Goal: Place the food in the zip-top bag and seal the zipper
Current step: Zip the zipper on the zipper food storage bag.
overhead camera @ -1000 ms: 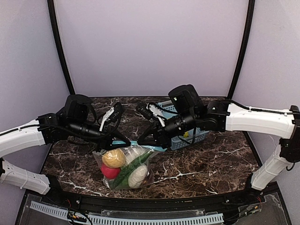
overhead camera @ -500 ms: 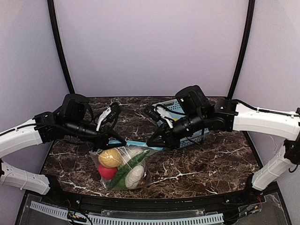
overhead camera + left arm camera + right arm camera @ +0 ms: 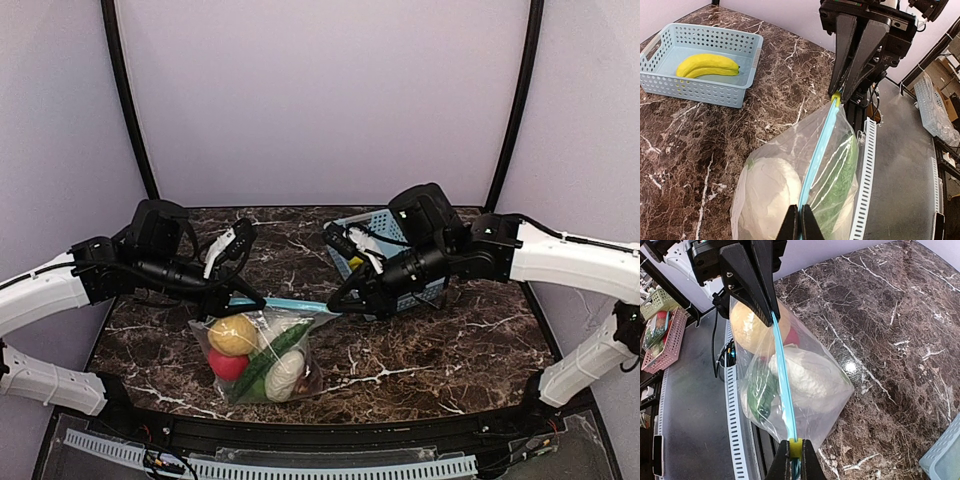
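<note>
The zip-top bag [image 3: 262, 352] hangs just above the marble between both arms, its teal zipper [image 3: 285, 303] pulled taut. Inside it are a bread roll, a red apple [image 3: 227, 365], a cucumber [image 3: 270, 358] and a cauliflower [image 3: 286, 374]. My left gripper [image 3: 800, 221] is shut on the zipper [image 3: 817, 150] at its left end. My right gripper [image 3: 795, 460] is shut on the yellow slider [image 3: 795, 447] at the right end of the zipper [image 3: 782, 375]. A yellow banana [image 3: 707, 66] lies in the basket.
A light blue lattice basket [image 3: 432, 291] stands at the back right, partly behind the right arm; the left wrist view shows the same basket [image 3: 700, 91]. The table's front edge with a white slotted rail [image 3: 300, 466] runs just below the bag.
My right gripper has slid rightward along the zipper, so the teal strip between the grippers is longer. The left gripper and the bag have shifted slightly left.
</note>
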### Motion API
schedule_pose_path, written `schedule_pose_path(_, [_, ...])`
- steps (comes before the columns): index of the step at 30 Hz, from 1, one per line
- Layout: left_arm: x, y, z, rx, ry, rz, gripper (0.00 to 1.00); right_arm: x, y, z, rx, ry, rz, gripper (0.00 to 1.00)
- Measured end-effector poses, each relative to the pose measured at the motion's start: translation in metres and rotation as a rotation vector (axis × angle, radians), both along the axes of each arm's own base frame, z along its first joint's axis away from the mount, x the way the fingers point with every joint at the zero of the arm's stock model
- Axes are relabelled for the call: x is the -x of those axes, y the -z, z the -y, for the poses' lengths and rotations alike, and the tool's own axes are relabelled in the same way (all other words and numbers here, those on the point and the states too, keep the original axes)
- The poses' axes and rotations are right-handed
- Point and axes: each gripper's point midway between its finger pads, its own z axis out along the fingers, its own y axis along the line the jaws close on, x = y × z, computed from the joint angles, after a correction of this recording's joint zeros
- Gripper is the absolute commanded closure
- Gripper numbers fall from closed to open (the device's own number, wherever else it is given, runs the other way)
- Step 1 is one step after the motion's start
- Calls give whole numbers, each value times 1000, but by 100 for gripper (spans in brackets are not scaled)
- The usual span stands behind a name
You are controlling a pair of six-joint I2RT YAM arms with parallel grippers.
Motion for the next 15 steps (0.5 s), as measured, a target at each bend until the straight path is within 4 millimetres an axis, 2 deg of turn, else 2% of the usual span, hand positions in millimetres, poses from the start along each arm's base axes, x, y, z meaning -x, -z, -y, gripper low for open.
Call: schedule_pose_path(15, [-3,1,-2,-11,-18,5,99,-3,1,6,-2,24,8,100])
